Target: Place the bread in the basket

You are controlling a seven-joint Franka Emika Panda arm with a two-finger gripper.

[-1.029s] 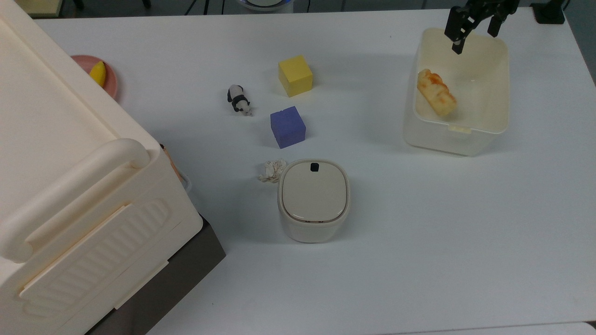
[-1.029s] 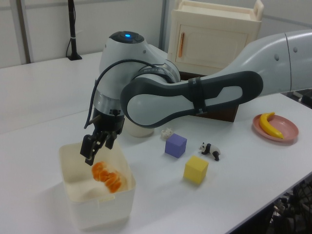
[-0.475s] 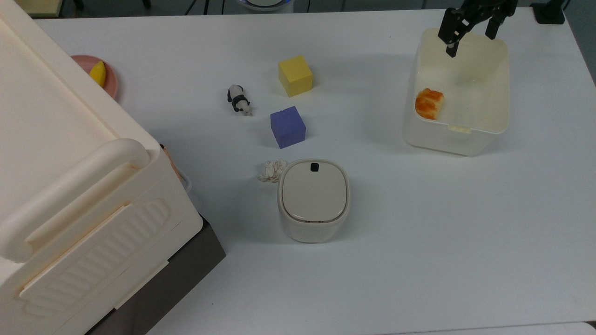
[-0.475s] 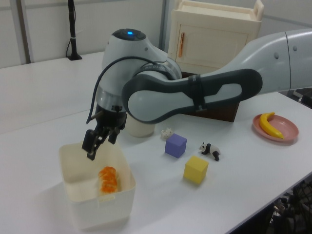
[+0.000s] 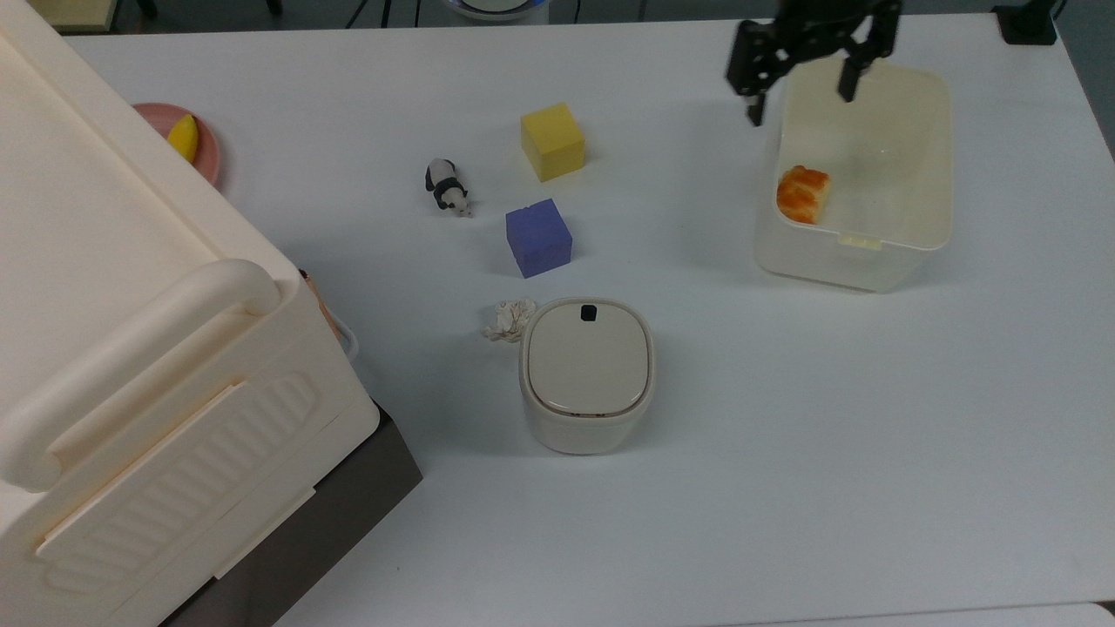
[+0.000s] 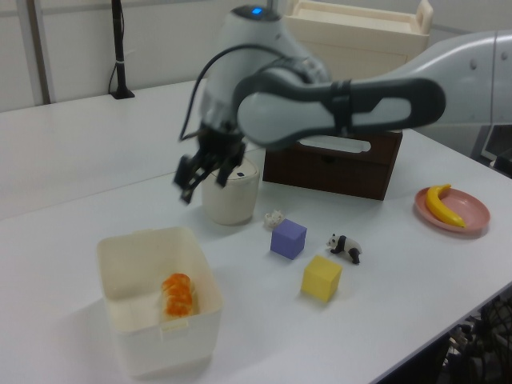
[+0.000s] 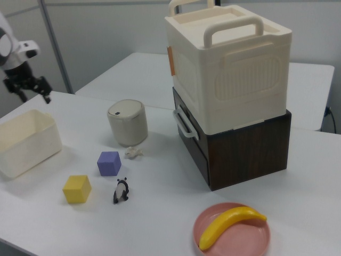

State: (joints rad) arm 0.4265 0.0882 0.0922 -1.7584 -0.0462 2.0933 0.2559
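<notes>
While the bread (image 5: pixel 802 193) lies inside the basket (image 5: pixel 906 237), against the wall on the top view's left and near the corner closest to the small front tab, the gripper (image 5: pixel 800 77) is held above the basket's far rim with its 2 fingers spread wide and nothing between them. In the left view the bread (image 6: pixel 177 294) is seen resting on the basket's floor, orange top upward, and the gripper (image 6: pixel 210 170) is raised well clear of the basket (image 6: pixel 132 342), in front of a lidded bin (image 6: pixel 230 204).

A broad, plain white table (image 5: pixel 784 435) serves as the surface. On it, as the top view shows them, a yellow cube (image 5: pixel 552 141) and a purple cube (image 5: pixel 538 237) are set near each other, with a toy panda (image 5: pixel 447 185) just to their left and a crumpled scrap of paper (image 5: pixel 509 320) touching or just beside the lidded bin (image 5: pixel 587 374). A large cream ribbed crate (image 5: pixel 131 348) is stacked on a dark brown box (image 5: pixel 331 522) at the top view's left edge, and a pink plate (image 5: pixel 205 144) bearing a yellow banana (image 5: pixel 184 137) is partly hidden behind it.

Around the table, grey-white partition walls with metal posts are seen in the left and right views, and a 2nd white table (image 7: pixel 298 85) is placed behind the crate in the right view. A black stand (image 6: pixel 120 56) rises at the far edge in the left view.
</notes>
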